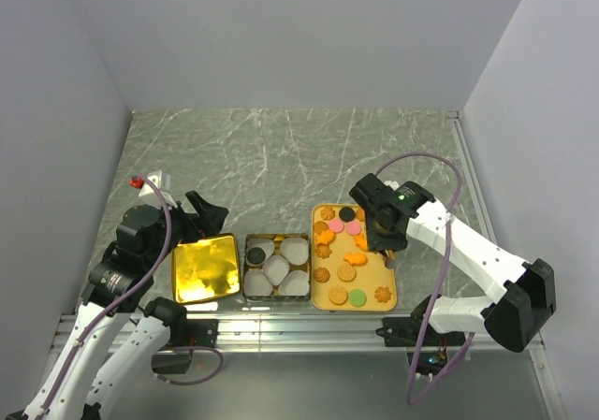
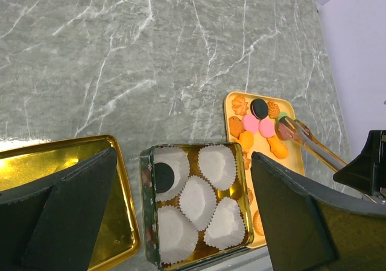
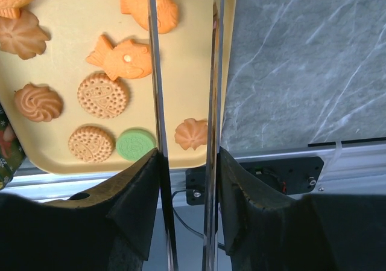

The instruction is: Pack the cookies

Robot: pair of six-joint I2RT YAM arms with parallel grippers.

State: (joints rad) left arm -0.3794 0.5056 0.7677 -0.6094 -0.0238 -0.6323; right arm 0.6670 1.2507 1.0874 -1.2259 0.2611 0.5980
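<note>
Right tool (image 3: pixel 188 162) grips tongs (image 3: pixel 158 72) above cookies (image 3: pixel 102 94).

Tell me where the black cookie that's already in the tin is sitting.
Top view: the black cookie sits in the far-left paper cup of the tin, on the side nearest the gold lid.

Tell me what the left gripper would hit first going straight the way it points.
Likely the bare table top beyond the tin of white paper cups, framed between its open fingers in the wrist view, though depth there is unclear.

Lid (image 1: pixel 204 268) left, tin (image 1: pixel 247 268) middle, cookies (image 1: pixel 347 272) on tray (image 1: pixel 372 281) right
</note>
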